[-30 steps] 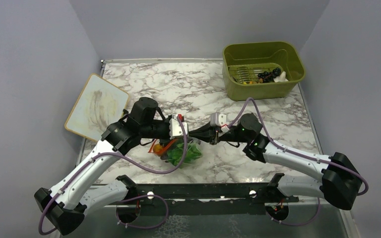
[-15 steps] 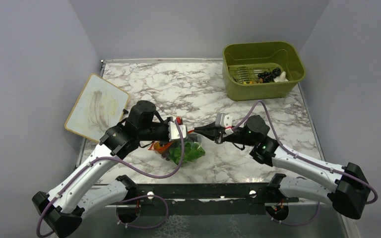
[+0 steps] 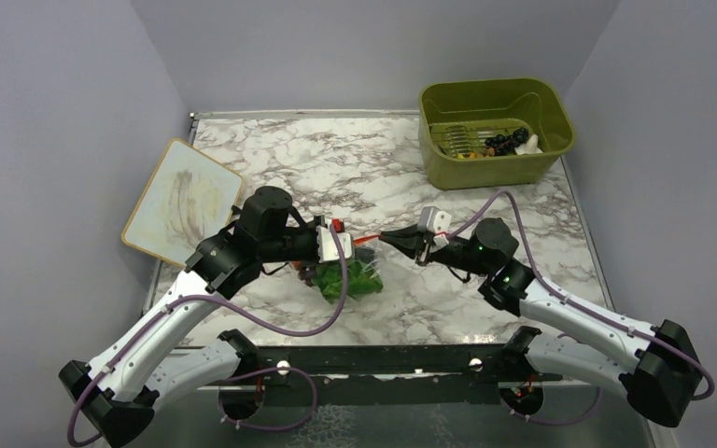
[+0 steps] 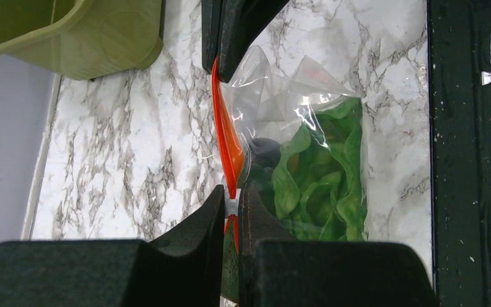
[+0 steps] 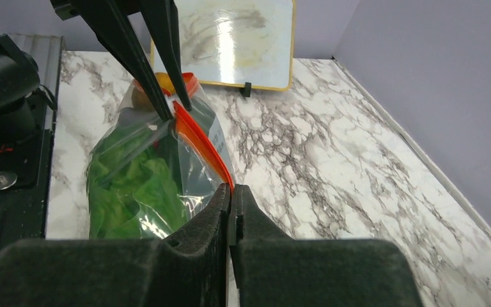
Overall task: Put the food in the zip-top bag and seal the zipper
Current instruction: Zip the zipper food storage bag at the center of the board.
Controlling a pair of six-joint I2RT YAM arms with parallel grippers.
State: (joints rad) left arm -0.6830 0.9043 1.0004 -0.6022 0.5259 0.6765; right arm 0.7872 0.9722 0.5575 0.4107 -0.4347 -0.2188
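**Both jaws pinching the zipper, bag slung between them**

Left jaws: all but closed, nipping the zipper point(image 4: 227, 137) partway along, at its slider. Right jaws: shut tight on one end. The orange-red strip ran taut from one pinch to the other.

Below the strip hung the zip-top bag point(image 4: 281, 96), clear and crumpled, with the lettuce point(image 4: 319, 173) filling most of it and a dark lump beside the leaves that I could not identify. The bag sat near the front of the bench point(image 3: 336, 159), between the two arms. I could not tell whether its bottom rested on the marble.

Further out, at the far right corner, the olive bin point(image 3: 448, 173) held grapes point(image 3: 504, 142) and a few small pieces. A whiteboard point(image 3: 182, 201) lay at the left edge.

Risks, as I judged them:
- Strip narrow and slick, so any extra pull apart could slide it out of a pinch and drop the bag.
- Film thin, so a hard tug might tear it at the corners.
- From where I stood, no telling if the lips were mated along the middle, and a gap could go unnoticed.
- Sealing at this point would shut out the food in the bin.
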